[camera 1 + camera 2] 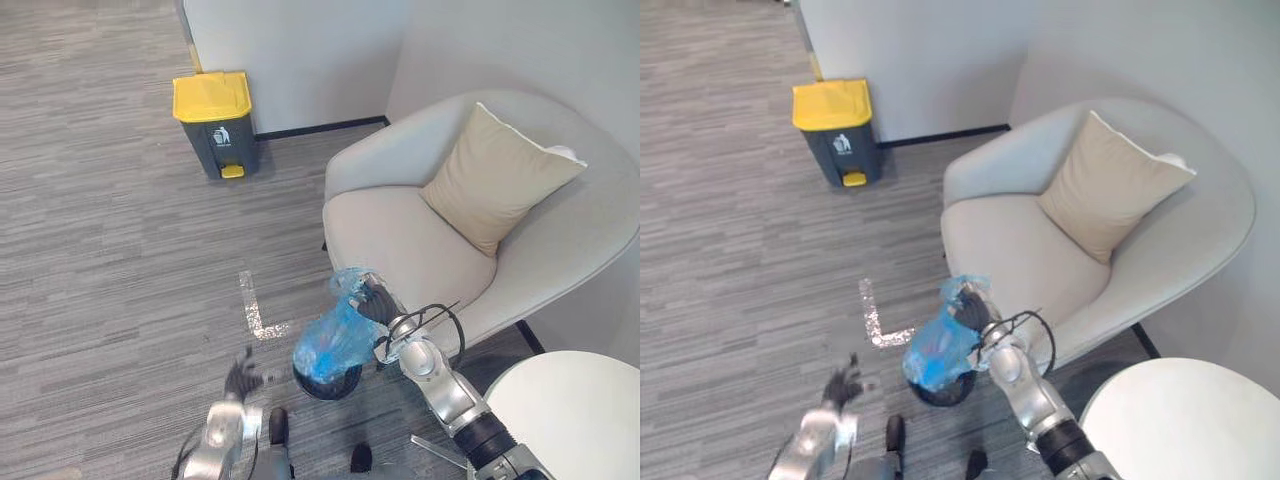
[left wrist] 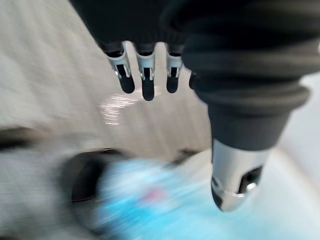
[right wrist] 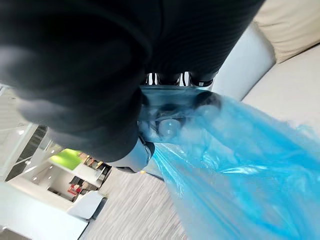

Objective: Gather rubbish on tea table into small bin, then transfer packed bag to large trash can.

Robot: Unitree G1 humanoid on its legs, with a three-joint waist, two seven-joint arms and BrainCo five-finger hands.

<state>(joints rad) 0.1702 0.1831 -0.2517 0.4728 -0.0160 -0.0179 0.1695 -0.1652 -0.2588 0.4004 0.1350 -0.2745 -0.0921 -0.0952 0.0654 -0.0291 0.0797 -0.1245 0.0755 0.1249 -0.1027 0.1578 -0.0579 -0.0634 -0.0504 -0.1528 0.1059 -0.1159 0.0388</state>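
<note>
Beside the armchair (image 1: 400, 240), my right hand (image 1: 375, 300) clutches the blue bag (image 1: 335, 340) by its neck over the small bin (image 1: 325, 383), left hand (image 1: 242, 378) slack and empty; next, I reckon, comes the carry to the distant yellow-lidded can (image 1: 215, 122).

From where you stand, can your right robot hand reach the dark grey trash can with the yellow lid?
Probably not. The right robot hand, gripping the blue plastic bag, is beside the beige armchair; the yellow-lidded trash can stands far across bare carpet.

One blue bag (image 1: 335, 340), one small bin (image 1: 330, 388), one trash can (image 1: 215, 125), one armchair (image 1: 400, 240).
</note>
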